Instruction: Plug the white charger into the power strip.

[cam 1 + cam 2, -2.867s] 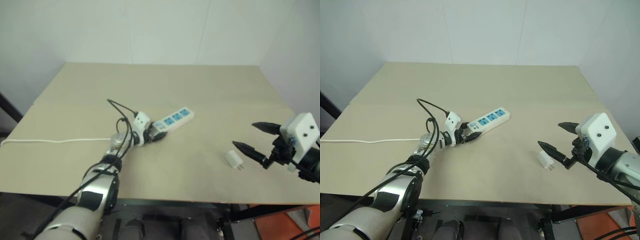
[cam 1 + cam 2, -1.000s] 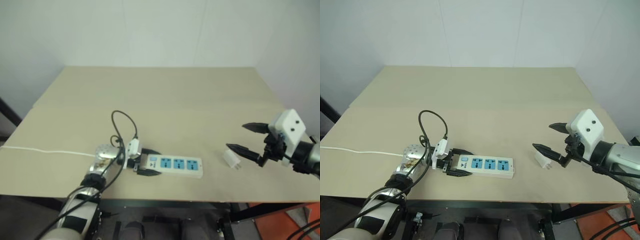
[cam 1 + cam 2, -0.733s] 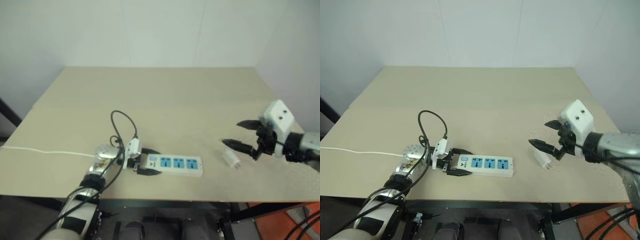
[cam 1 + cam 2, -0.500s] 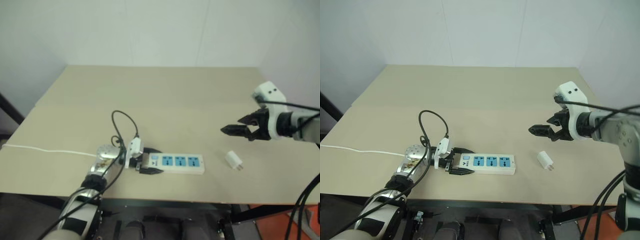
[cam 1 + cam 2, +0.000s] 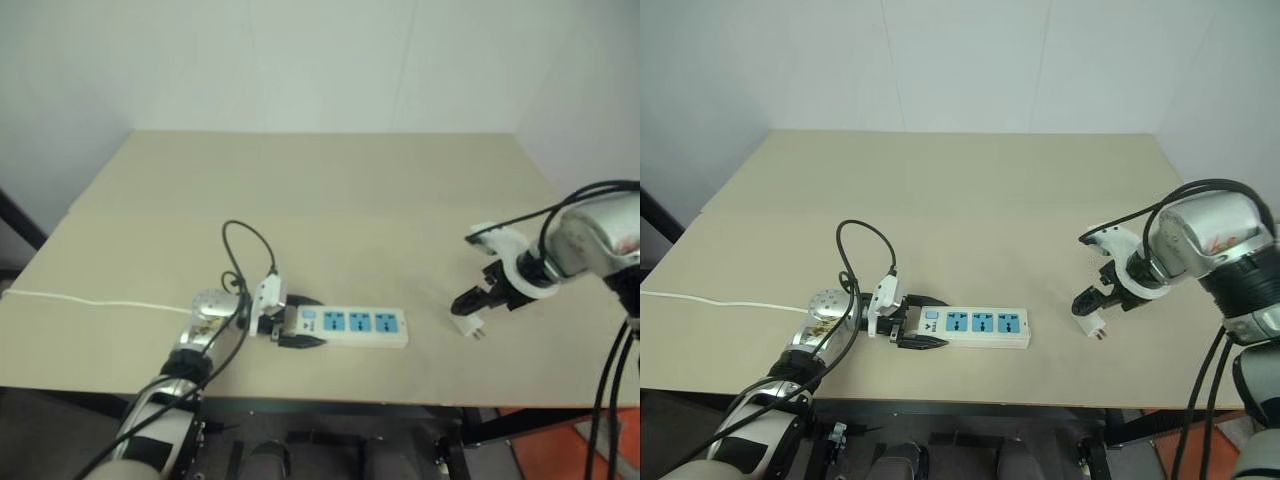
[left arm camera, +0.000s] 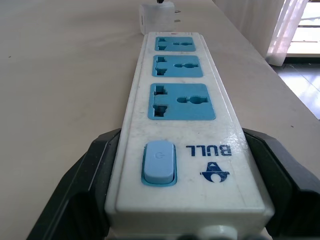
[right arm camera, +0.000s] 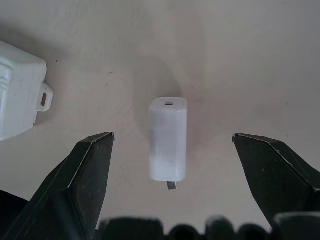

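Two-arm setup for plugging in, seen from the head and both wrists. The power strip (image 5: 975, 327) lies flat on the table (image 5: 970, 200) near its front edge, its three blue sockets facing up and its long axis running left to right. The left gripper (image 5: 908, 327) is clenched on the switch end of the strip, one black finger against each long side, which appears meant to pin the strip so that it cannot slide when a plug is pressed in; the white cord (image 5: 90, 302) trails off to the left edge of the table. The white charger (image 7: 168, 138) lies on its side on the bare table, to the right of the strip and apart from it, with its metal prongs level rather than pointing down. The right gripper (image 5: 1092, 300) hangs directly over the charger, pointing steeply down, its fingers (image 7: 85, 175) spread wide and empty, one on each side of the charger's body without touching it. This straddling pose suits a grasp across the charger's narrow width. Judged from this layout, the pick-up is not yet made; once lifted, the charger would need turning so that its prongs face down toward a socket.
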Tool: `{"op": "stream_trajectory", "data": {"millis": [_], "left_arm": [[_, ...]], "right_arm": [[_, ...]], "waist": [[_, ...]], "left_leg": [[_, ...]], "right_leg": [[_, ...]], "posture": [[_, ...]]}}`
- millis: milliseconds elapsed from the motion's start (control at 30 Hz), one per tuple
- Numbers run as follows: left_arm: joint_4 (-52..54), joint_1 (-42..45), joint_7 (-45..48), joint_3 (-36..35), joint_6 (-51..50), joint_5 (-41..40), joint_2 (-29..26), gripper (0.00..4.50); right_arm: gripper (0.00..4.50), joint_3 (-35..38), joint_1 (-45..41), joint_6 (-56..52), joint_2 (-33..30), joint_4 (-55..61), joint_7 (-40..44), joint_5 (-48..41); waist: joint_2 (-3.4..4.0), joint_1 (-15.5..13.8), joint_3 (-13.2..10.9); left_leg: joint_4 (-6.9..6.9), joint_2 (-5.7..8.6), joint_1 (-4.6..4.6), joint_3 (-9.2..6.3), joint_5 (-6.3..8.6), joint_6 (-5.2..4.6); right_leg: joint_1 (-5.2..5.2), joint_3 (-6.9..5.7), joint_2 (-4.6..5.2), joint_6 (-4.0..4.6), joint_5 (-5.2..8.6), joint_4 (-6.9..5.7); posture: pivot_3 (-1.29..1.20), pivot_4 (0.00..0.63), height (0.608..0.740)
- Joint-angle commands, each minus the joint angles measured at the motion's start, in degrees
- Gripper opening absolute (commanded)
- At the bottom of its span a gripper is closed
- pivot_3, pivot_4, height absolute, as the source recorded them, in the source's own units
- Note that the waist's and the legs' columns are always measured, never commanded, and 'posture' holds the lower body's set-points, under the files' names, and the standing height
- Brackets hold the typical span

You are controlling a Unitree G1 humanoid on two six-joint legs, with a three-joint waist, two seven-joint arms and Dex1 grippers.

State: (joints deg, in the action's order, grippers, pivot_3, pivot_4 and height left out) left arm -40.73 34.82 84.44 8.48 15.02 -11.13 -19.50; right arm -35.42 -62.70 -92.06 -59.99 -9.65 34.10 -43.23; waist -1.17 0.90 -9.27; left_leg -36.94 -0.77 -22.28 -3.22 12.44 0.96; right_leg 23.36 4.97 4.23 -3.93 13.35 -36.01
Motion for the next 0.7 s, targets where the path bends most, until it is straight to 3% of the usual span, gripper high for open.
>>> {"op": "stream_trajectory", "data": {"millis": [33, 600, 700], "left_arm": [[-0.6, -0.7, -0.7, 1.0, -0.9, 1.5, -0.6, 3.29], [3.4, -3.3, -2.2, 1.3, -2.6, 1.4, -1.5, 3.29], [3.9, -3.9, -3.0, 1.3, -3.0, 1.6, -1.9, 3.29]], "right_arm": [[4.50, -1.2, -0.9, -0.4, 1.2, -0.6, 0.6, 2.7], [4.50, -4.0, 2.1, -0.2, 11.0, -4.9, 2.4, 13.0], [3.88, -4.8, 2.6, 0.1, 11.2, -4.3, 3.7, 14.1]], "waist": [[0.00, 0.0, 0.0], [-0.01, 0.4, 0.0], [-0.03, 0.5, 0.0]], "left_leg": [[0.00, 0.00, 0.00, 0.00, 0.00, 0.00], [0.00, 0.00, -0.03, -0.01, 0.00, 0.00], [0.00, -0.02, 0.02, -0.02, 0.00, 0.00]], "right_leg": [[0.00, 0.00, 0.00, 0.00, 0.00, 0.00], [0.04, 0.00, -0.01, 0.12, -0.07, -0.01], [-0.02, -0.02, -0.03, 0.02, -0.01, -0.01]], "posture": [[0.00, 0.150, 0.740], [0.00, 0.150, 0.740], [0.00, 0.150, 0.740]]}}
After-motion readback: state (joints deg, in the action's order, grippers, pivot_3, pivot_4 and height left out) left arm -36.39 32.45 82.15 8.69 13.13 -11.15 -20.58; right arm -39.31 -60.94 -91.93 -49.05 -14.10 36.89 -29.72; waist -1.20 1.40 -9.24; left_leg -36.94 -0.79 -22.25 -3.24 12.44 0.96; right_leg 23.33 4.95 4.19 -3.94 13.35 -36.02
